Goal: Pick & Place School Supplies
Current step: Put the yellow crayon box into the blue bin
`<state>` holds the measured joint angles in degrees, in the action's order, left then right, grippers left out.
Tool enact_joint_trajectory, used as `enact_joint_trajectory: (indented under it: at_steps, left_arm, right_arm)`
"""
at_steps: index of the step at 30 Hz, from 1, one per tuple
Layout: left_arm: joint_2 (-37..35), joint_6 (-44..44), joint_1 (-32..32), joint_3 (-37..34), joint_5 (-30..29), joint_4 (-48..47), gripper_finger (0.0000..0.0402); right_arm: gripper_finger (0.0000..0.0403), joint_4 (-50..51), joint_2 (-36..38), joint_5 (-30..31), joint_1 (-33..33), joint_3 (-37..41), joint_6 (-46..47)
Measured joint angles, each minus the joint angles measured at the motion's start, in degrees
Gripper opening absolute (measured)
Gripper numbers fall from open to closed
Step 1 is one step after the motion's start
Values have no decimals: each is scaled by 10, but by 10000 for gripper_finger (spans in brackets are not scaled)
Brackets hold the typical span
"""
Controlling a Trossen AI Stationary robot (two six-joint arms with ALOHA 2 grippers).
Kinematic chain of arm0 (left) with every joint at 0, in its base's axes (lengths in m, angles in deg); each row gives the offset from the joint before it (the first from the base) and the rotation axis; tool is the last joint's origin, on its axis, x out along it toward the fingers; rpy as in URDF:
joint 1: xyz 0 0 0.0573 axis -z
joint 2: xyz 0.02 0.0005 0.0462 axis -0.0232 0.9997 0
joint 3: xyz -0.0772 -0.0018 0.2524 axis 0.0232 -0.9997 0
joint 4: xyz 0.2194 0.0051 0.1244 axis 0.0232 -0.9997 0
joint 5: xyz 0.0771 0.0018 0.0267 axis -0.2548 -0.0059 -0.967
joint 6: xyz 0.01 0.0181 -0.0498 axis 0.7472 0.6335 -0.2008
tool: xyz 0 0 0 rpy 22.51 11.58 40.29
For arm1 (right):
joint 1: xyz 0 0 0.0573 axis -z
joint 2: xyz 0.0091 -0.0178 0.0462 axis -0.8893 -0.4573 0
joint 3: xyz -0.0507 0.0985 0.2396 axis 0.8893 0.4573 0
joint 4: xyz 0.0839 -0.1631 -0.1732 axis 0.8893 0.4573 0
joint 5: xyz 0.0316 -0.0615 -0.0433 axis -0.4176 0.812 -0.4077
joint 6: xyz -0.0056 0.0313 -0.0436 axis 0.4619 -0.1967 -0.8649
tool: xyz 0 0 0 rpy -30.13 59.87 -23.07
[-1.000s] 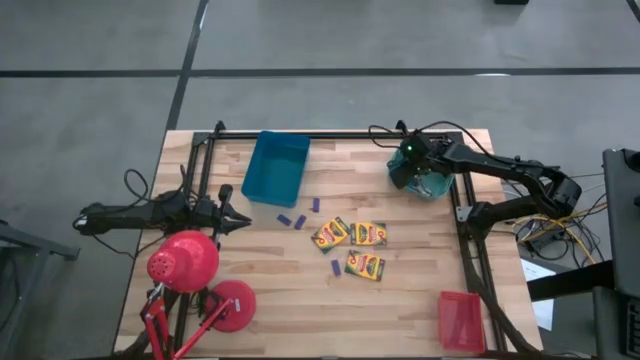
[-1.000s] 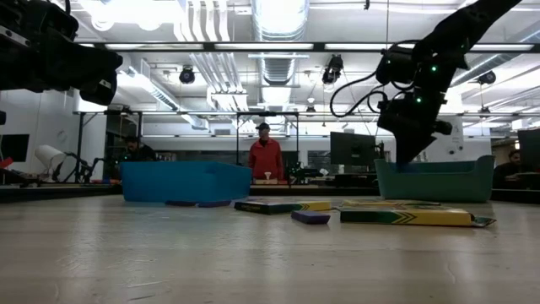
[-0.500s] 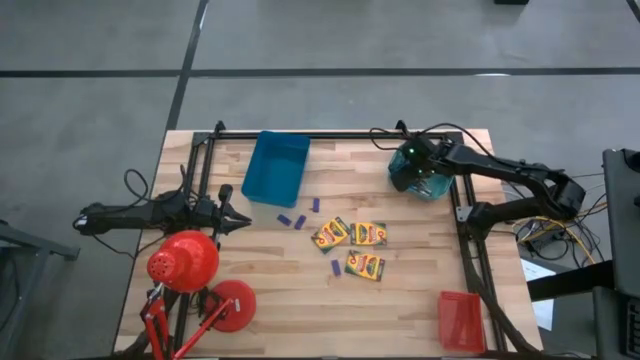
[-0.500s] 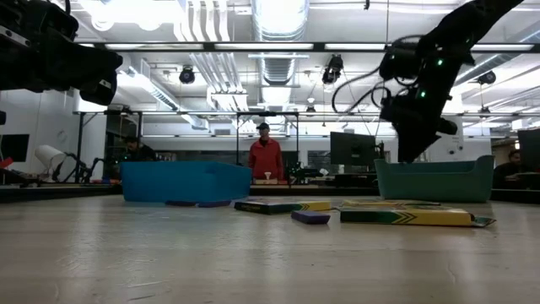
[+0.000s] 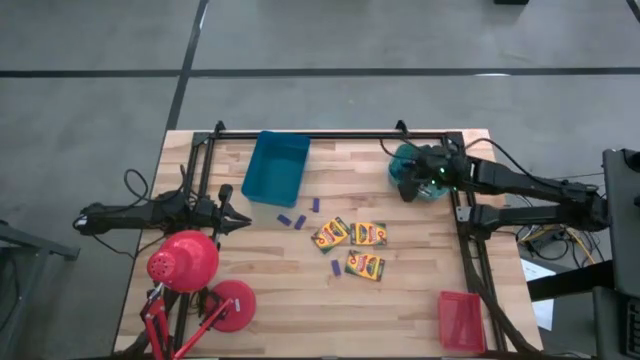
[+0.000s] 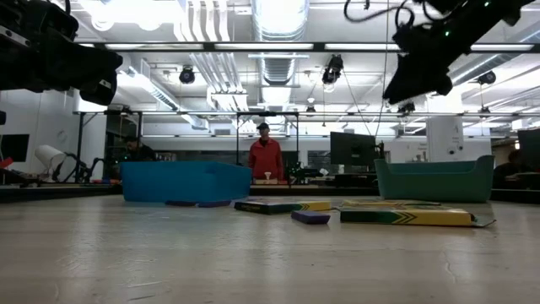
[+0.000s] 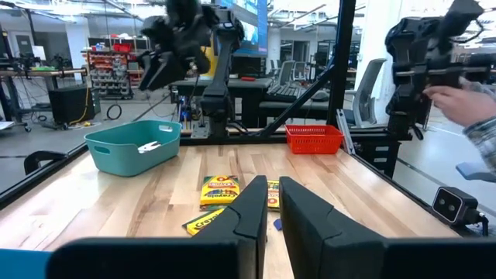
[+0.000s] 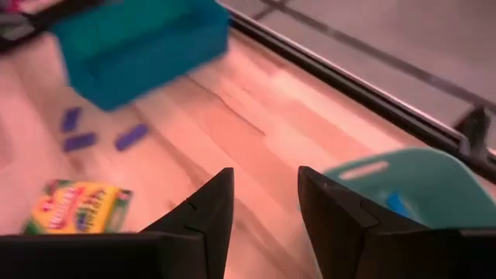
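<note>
Three yellow crayon boxes [image 5: 330, 234] [image 5: 369, 234] [image 5: 365, 267] lie flat mid-table, with several purple sticks [image 5: 292, 220] strewn on the wood around them. A teal tray [image 5: 402, 160] stands at the far right; a pale and blue thing, seemingly scissors [image 8: 366, 169], lies inside it. My right gripper [image 5: 406, 186] hangs open and empty above that tray, tipped downward, well clear of its rim in the low view [image 6: 395, 93]. My left gripper [image 5: 245, 220] waits shut at the table's left edge, pointing level across the table.
A blue tray [image 5: 275, 167] stands at the far middle-left and a red tray [image 5: 461, 320] at the near right corner. A red desk lamp [image 5: 185, 262] stands near left. A black frame [image 5: 330, 134] rims the table. People stand in the room beyond.
My right gripper has risen out of the teal tray, tipping from steeply downward toward level. It carries nothing. The crayon boxes and purple sticks have stayed where they were.
</note>
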<state>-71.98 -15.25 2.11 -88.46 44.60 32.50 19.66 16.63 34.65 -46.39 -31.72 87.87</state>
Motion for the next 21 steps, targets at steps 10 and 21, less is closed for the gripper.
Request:
enact_joint_trajectory:
  at_steps: [10,21]
  left_arm:
    - [0,0,0,0,0,0,42]
    - [0,0,0,0,0,0,41]
  right_arm:
    - [144,-28,-15,199,-261,5,5]
    - [158,-33,-32,485,-512,27,57]
